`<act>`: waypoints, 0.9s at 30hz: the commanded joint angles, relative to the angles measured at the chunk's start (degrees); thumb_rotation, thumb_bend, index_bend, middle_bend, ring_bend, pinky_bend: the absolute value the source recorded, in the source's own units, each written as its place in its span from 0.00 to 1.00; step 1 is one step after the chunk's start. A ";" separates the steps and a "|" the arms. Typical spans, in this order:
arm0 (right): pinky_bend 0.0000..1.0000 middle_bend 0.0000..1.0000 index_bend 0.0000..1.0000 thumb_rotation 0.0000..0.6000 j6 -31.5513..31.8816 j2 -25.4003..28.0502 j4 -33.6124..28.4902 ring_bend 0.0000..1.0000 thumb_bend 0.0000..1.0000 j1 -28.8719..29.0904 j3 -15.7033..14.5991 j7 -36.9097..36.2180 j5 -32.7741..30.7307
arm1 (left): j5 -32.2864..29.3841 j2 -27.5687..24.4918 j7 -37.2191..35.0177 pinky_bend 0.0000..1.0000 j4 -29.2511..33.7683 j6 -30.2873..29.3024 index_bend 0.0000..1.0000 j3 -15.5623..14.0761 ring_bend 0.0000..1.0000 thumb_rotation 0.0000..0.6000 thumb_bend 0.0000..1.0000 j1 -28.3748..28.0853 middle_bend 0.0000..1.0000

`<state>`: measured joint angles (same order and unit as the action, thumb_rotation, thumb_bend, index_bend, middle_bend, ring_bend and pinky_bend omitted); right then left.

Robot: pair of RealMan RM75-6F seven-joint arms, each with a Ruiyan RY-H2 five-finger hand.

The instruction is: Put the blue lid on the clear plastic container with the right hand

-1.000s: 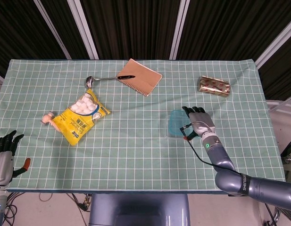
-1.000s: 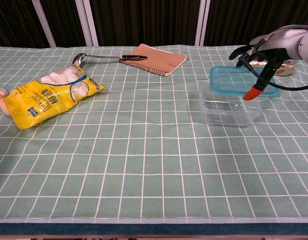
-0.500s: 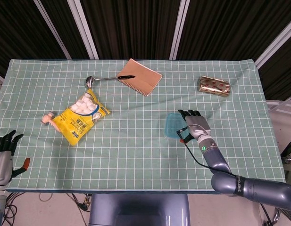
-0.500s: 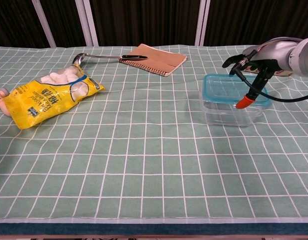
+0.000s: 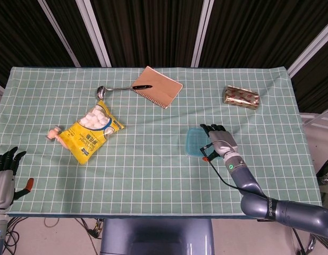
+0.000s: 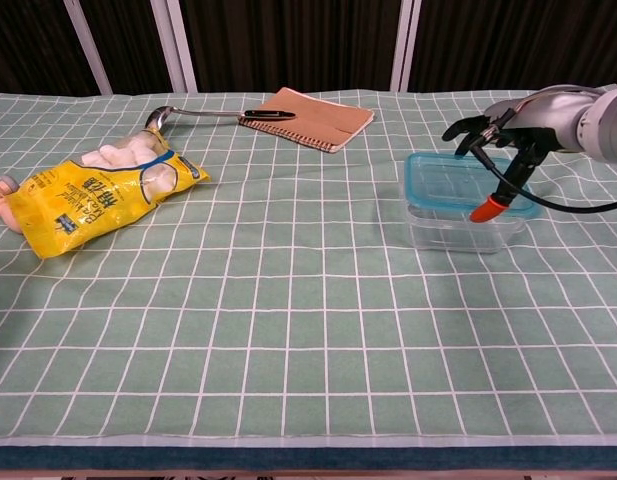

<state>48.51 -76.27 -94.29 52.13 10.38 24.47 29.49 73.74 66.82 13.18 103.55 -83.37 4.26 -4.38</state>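
Blue lid (image 6: 466,184) sits on the clear tub (image 6: 458,228), right of desk (image 6: 288,330) centre.
Rounded-rectangle lid, translucent, long side running left-right from the chest; it lies lower and squarer on the tub than half a second ago. Right hand (image 6: 508,125) holds its far edge, fingers spread over it, orange thumb tip down front. Left hand (image 5: 4,172) rests open.

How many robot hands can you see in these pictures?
2. The right hand is over the blue lid on the clear plastic container, right of the table's middle. The left hand sits off the table's near-left corner, seen only from the head view.
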 commanded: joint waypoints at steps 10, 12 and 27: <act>0.00 0.47 0.00 1.00 -0.78 -1.01 1.88 0.00 0.35 0.04 -0.74 -1.75 1.31 | -0.29 0.09 0.08 0.00 -0.14 0.02 0.14 0.15 0.00 1.00 0.36 -0.07 0.00; 0.00 0.47 0.00 1.00 -0.93 -1.14 2.12 0.00 0.35 0.05 -0.77 -2.10 1.44 | -0.38 0.09 0.10 0.00 -0.14 -0.01 0.14 0.16 0.00 1.00 0.36 -0.04 0.00; 0.00 0.47 0.00 1.00 -1.10 -2.13 3.86 0.00 0.35 0.02 -1.33 -3.52 2.92 | -0.67 0.15 0.31 0.00 -0.14 -0.03 0.14 0.29 0.00 1.00 0.36 -0.11 0.00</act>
<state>47.40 -78.38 -90.45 52.15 9.07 20.96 32.38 73.05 66.97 13.49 103.41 -83.40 4.55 -4.48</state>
